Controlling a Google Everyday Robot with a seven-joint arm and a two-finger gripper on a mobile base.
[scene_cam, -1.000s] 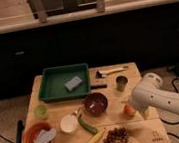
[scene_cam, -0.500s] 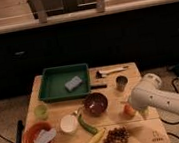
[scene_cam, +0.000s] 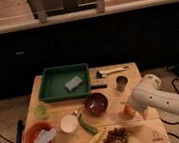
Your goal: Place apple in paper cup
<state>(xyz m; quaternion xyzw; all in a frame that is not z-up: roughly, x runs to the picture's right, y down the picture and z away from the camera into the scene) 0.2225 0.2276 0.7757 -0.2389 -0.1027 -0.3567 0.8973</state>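
Note:
The apple (scene_cam: pixel 128 111) is small and orange-red and lies on the wooden table (scene_cam: pixel 133 72), right of the dark maroon bowl (scene_cam: pixel 96 104). The white paper cup (scene_cam: pixel 69 123) stands open-topped left of the bowl, near the table's front. My white arm (scene_cam: pixel 160 101) reaches in from the right. Its gripper (scene_cam: pixel 131 105) is at the arm's left end, right beside the apple and just above it. The arm's housing covers most of the gripper.
A green tray (scene_cam: pixel 52 89) with a grey sponge (scene_cam: pixel 73 83) sits at the back left. A small metal cup (scene_cam: pixel 121 83), a utensil (scene_cam: pixel 109 72), a green cup (scene_cam: pixel 41 111), an orange bowl (scene_cam: pixel 36 136), a green vegetable (scene_cam: pixel 87 124), a banana (scene_cam: pixel 94 139) and dark grapes (scene_cam: pixel 116 135) are spread over the table.

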